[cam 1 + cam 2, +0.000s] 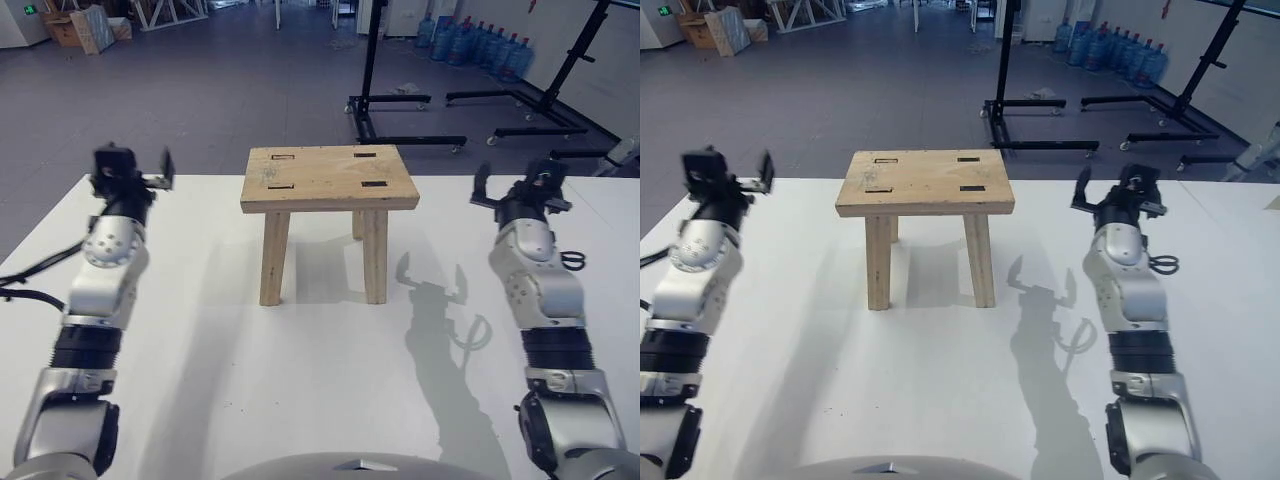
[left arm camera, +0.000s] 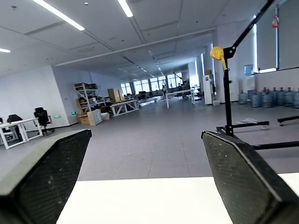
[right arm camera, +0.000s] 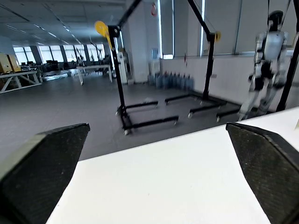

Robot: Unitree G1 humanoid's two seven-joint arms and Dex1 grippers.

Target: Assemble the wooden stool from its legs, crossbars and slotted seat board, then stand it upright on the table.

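The wooden stool (image 1: 328, 190) stands upright on the white table (image 1: 300, 380), legs down, its slotted seat board on top with dark slots showing. My left gripper (image 1: 133, 164) is raised at the table's left side, well apart from the stool, open and holding nothing. My right gripper (image 1: 515, 180) is raised at the right side, also clear of the stool, open and holding nothing. In the left wrist view the dark fingers (image 2: 243, 182) frame the table's far edge; the right wrist view shows its fingers (image 3: 266, 163) spread wide over bare table.
Black wheeled stands (image 1: 400, 105) and blue water bottles (image 1: 480, 45) are on the floor beyond the table. A small dark looped object (image 1: 573, 261) sticks out from my right forearm. Another humanoid robot (image 3: 266, 56) hangs from a rack far off.
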